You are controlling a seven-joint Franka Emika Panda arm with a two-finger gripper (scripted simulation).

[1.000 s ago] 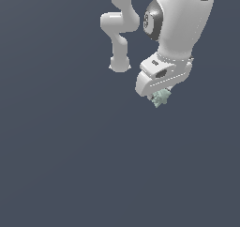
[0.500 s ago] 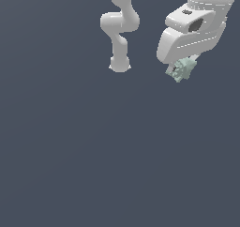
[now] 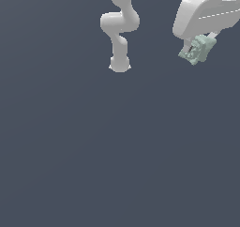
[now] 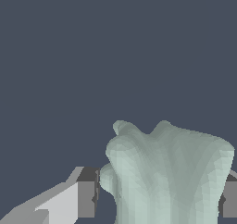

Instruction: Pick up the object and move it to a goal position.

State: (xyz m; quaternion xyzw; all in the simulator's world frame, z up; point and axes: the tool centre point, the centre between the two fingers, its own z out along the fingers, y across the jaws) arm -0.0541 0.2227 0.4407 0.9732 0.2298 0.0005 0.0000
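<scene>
**Object held aloft, goal unseen**

I read the gripper as pinching the object, lifted at the exterior view's upper right. Pickup looks done; no goal marker visible, so remaining travel is probably unjudgeable.

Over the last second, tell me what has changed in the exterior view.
The gripper has carried the mint-green lump up and toward the exterior view's right, so the hand is now partly cut off by the frame's edge. The jaws stay shut on the lump throughout. The arm's base has not moved.
</scene>
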